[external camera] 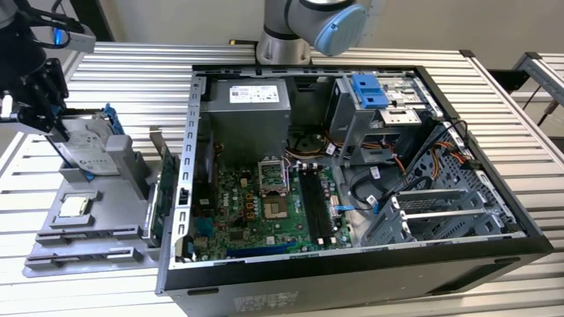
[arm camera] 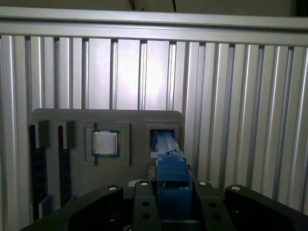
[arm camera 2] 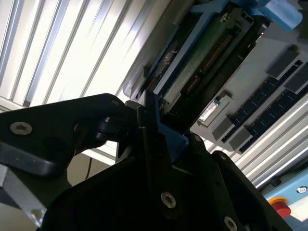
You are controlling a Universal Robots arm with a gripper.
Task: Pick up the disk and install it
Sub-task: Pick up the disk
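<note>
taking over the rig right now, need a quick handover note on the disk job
Gripper: shut on the disk, clamping its blue bracket, over the grey parts tray at the exterior view's left.
Disk: on edge at the tray's slot; whether it has lifted clear cannot be told.
Done: grasp made.
Left: the disk is not yet in the open computer case.

Bright; glare on table slats.
</note>
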